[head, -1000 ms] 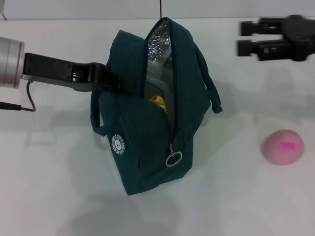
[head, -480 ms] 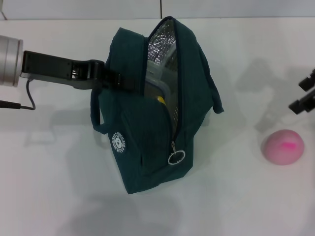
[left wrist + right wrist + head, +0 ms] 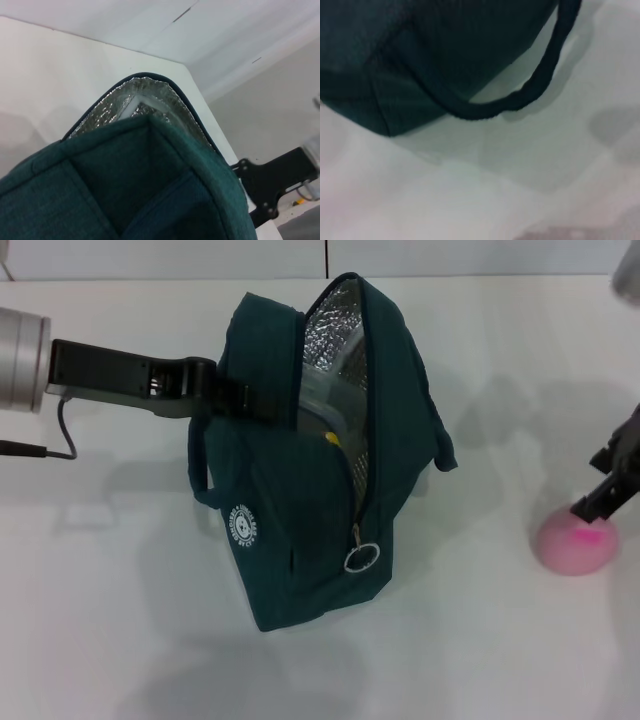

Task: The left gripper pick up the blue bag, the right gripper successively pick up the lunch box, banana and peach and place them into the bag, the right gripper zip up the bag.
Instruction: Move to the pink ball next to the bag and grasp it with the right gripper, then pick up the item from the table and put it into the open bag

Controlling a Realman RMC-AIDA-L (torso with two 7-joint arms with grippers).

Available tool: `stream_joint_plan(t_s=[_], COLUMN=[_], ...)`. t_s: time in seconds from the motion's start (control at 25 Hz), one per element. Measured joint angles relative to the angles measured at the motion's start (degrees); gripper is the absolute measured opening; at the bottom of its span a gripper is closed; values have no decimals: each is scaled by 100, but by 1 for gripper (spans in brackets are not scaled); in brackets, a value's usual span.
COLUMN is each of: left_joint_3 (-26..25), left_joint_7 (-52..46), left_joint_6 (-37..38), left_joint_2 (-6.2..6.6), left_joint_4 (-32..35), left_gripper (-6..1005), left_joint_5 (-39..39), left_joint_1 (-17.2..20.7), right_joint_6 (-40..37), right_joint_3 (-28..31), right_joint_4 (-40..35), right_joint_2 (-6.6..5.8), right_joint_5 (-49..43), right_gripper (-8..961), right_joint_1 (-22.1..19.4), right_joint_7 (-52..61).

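1. Blue bag (image 3: 300, 510): stands on the white table (image 3: 120, 640) at centre, its top unzipped and the silver lining exposed. The ring pull of the zipper (image 3: 361, 557) hangs at the near end of the opening.
2. Left gripper (image 3: 240, 402): reaches in from the left and is clamped on the bag's left upper edge, holding the mouth apart.
3. Lunch box (image 3: 318, 405): sits inside the bag, only part of its clear lid visible.
4. Banana (image 3: 331, 438): inside the bag, beside the box; only a small yellow patch shows.
5. Peach (image 3: 574, 543): rests on the table, well apart from the bag on the right.
6. Right gripper (image 3: 610, 485): sits directly over the peach at the right edge, one finger tip at the fruit's top; its fingers are spread.
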Motion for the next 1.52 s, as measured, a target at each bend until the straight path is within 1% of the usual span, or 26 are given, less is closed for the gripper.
stream_joint_plan(t_s=[0.12,0.36,0.52,0.68,1.0,1.08,1.16,1.24,1.36,1.44,1.48,1.52], left_joint_3=[0,0,0,0,0,0,0,0,1,5,7,7], left_joint_7=[0,-2,-2,-2,-2,-2,-2,-2,-2,1,10,26], left_joint_6=[-44,-115,-138,-140,-141,-140,-140,-140,-140,-138,-137,-138], left_joint_2=[11,15,11,10,26,32,34,34,25,21,18,16], left_joint_4=[0,-5,-15,-17,-18,-18,-18,-18,-18,-18,-18,-18], left_gripper=[34,33,33,33,34,34,33,33,33,33,33,33], left_joint_5=[0,0,0,0,0,0,0,0,0,0,0,0], left_joint_1=[-21,-49,-49,-40,-35,-23,-15,-7,-4,0,6,15], right_joint_6=[209,436,470,471,425,420,401,324,200,212,232,286], right_joint_3=[-262,-336,-372,-377,-369,-316,-74,461,1302,1731,1842,1945], right_joint_4=[269,735,975,980,923,796,612,335,-81,-291,-338,-368], right_joint_2=[29,135,144,142,146,122,95,86,35,-17,-42,-76], right_joint_5=[-85,-211,-223,-223,-226,-225,-222,-209,11,479,733,1214], right_gripper=[754,745,719,692,331,239,203,168,122,103,94,84], right_joint_1=[63,219,346,356,349,318,280,246,208,122,75,-10], right_joint_7=[-4,-79,-89,-190,-280,-259,-223,-207,-239,-302,-353,-469])
